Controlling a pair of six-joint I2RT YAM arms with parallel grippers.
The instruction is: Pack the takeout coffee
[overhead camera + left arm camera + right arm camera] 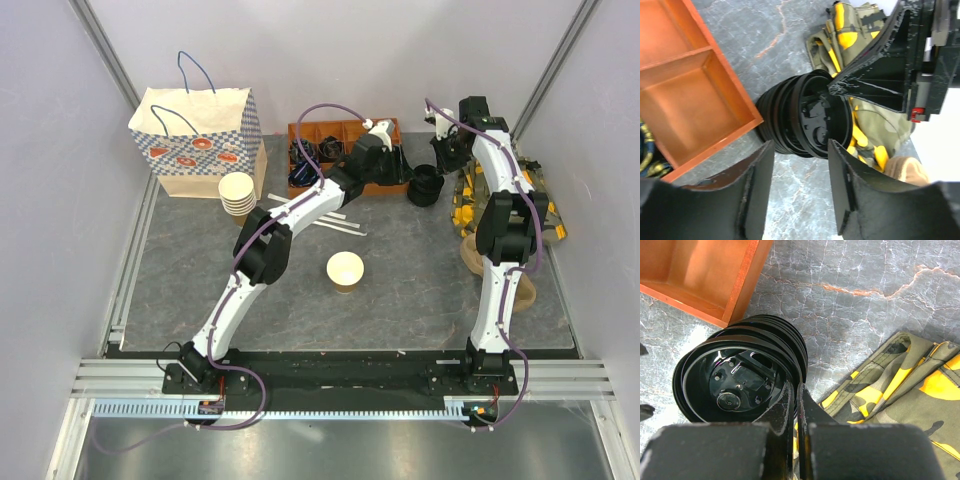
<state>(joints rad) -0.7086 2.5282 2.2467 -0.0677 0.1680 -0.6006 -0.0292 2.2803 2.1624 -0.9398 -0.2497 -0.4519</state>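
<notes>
Grey table point(420, 290); lidless cup point(345, 270) stands upright, mouth upward

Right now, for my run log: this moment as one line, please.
left gripper: open, facing lid stack | right gripper: shut on lid stack rim | cup: lidless, mid-table

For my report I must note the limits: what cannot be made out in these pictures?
Top view: part of the tray, under the left arm.
Top view: inside the paper bag, hidden by its walls.
Right wrist view: whether the shut right end effector pinches the rim of the lid stack; its fingers hide the contact.
</notes>
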